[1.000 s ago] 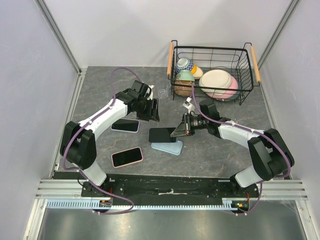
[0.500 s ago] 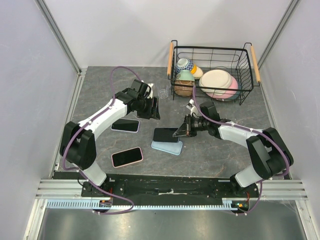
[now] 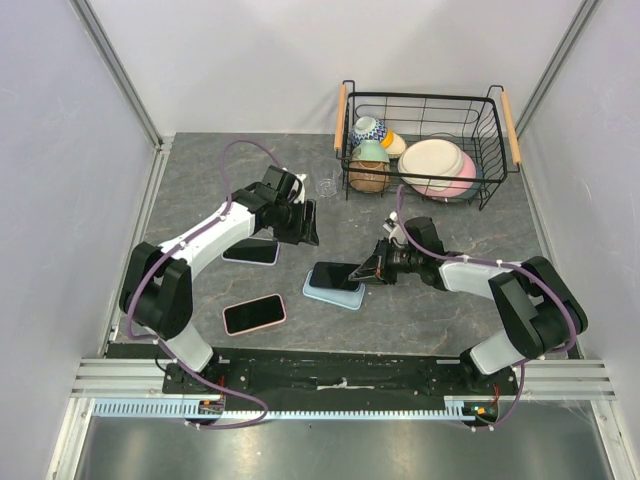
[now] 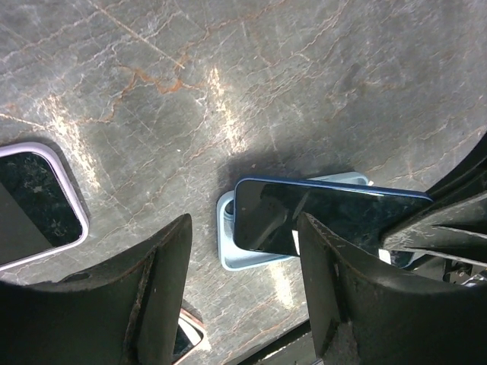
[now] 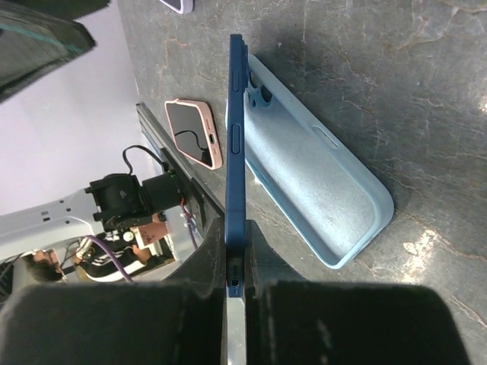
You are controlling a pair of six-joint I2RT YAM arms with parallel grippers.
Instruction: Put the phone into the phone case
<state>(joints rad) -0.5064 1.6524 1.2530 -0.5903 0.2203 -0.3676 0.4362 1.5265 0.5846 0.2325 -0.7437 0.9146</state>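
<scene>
A dark blue phone [image 3: 335, 276] with a black screen is clamped at its right end by my right gripper [image 3: 372, 270], which is shut on it. The phone hangs tilted just over the light blue phone case [image 3: 331, 294], which lies open side up on the table. The right wrist view shows the phone [image 5: 237, 137] edge-on between my fingers, with the case [image 5: 319, 190] empty beside it. My left gripper [image 3: 300, 225] hovers open behind and left of the case, holding nothing. Its wrist view looks down on the phone [image 4: 327, 217] covering most of the case [image 4: 228, 247].
A phone in a lilac case [image 3: 251, 251] lies left of the blue case, and a phone in a pink case [image 3: 254, 314] lies nearer the front. A wire basket [image 3: 420, 96] with bowls and plates stands at the back right, with a small glass [image 3: 327, 186] beside it.
My right gripper has carried the phone down and to the right, so that it now sits over the case. The left gripper has hardly moved.
</scene>
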